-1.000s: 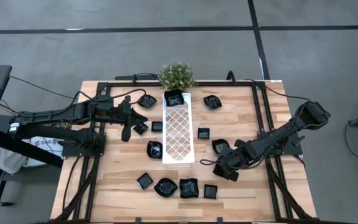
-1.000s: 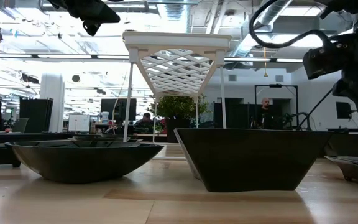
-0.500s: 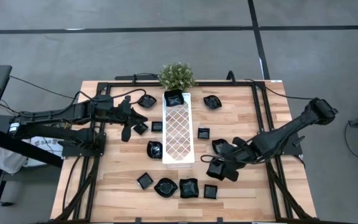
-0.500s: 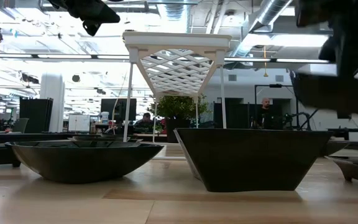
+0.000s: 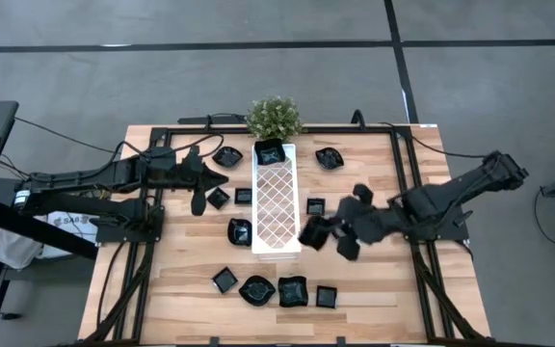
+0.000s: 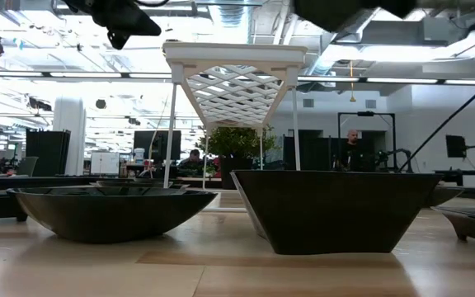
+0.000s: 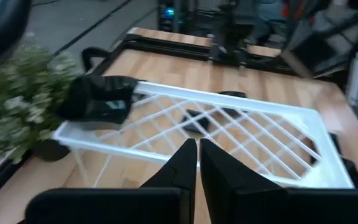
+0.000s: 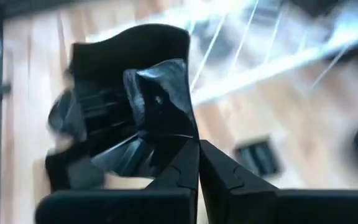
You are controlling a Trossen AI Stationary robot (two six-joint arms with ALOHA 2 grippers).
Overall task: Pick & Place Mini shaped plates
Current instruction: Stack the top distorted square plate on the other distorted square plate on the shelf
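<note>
- right gripper is clamped shut on one mini shaped plate, held in the air just beside the right long edge of the white lattice tray, near that tray's front end
- right wrist view: the plate's rim is pinched between the two dark fingers, the glossy black dish tilted up in front of the camera; blurred
- left gripper hovers off the tray's left long edge, fingers together, nothing between them; left wrist view shows the closed fingertips pointed at the tray lattice
- one black dish sits on the tray's far end, next to the potted plant; same dish visible in the left wrist view
- other plates on the wooden table around the tray: a few left of it near the left gripper, one at its left front corner
- right of the tray: one small square close to it, one near the far right
- row of four in front of the tray's near end
- low view: two of that row fill the foreground, a shallow bowl-like one and a deep square one, the tray standing on legs behind them
- people in the room beyond the table, far off
</note>
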